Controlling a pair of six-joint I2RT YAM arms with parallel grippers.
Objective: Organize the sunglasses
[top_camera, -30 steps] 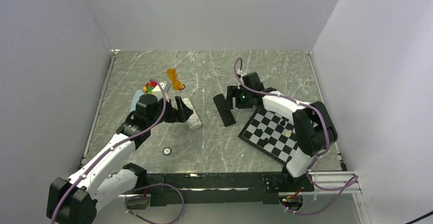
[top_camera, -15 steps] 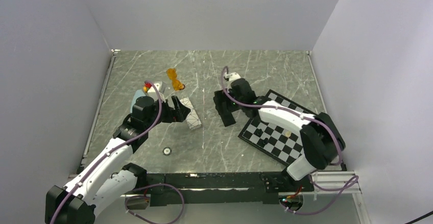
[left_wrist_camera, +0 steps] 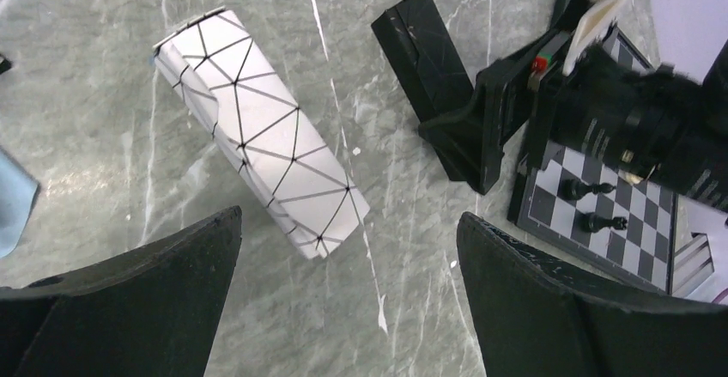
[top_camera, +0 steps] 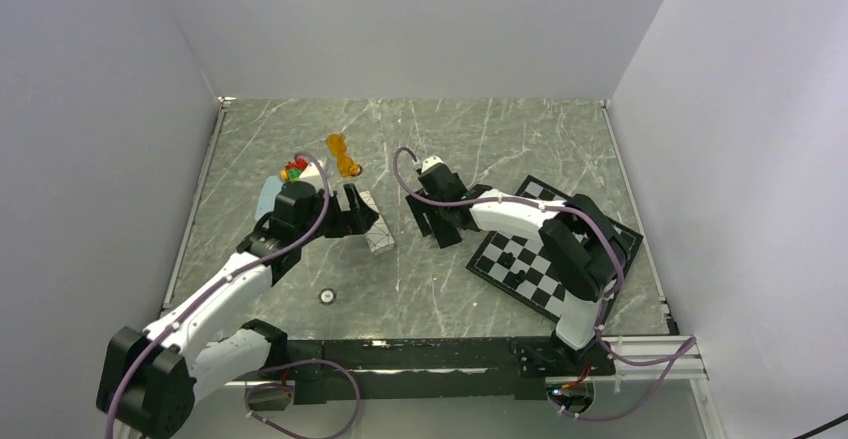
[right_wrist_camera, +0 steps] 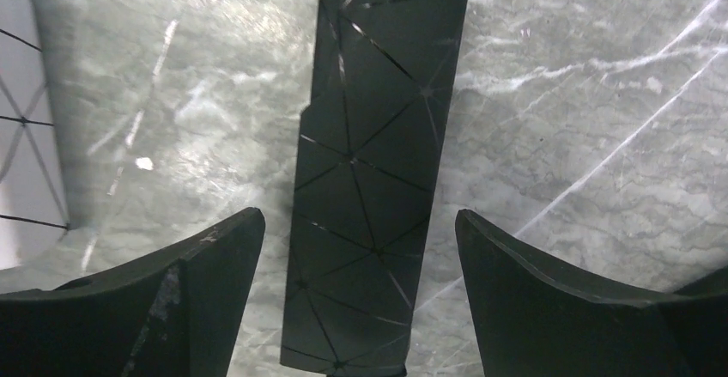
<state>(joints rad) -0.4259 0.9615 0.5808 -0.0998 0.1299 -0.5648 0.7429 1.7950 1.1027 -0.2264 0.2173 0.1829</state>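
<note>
The orange translucent sunglasses [top_camera: 343,156] lie on the marble table behind my left arm, apart from both grippers. My left gripper [top_camera: 358,221] [left_wrist_camera: 348,295] is open and hovers just short of the white case with black line pattern [left_wrist_camera: 262,167] [top_camera: 378,235], with nothing between its fingers. My right gripper [top_camera: 432,219] [right_wrist_camera: 360,282] is open and straddles the black oblong case [right_wrist_camera: 373,179] [left_wrist_camera: 429,51]. There is a gap between the case and each finger.
A chessboard [top_camera: 555,259] with a few pieces lies right of the black case, under my right arm. A small red, yellow and green object [top_camera: 293,169] and a light blue thing [top_camera: 266,199] sit by my left wrist. A small round disc [top_camera: 327,296] lies near the front.
My right gripper has turned and shifted slightly over the table, and its open jaws straddle the black case. My left gripper has shifted only slightly by the white case.
</note>
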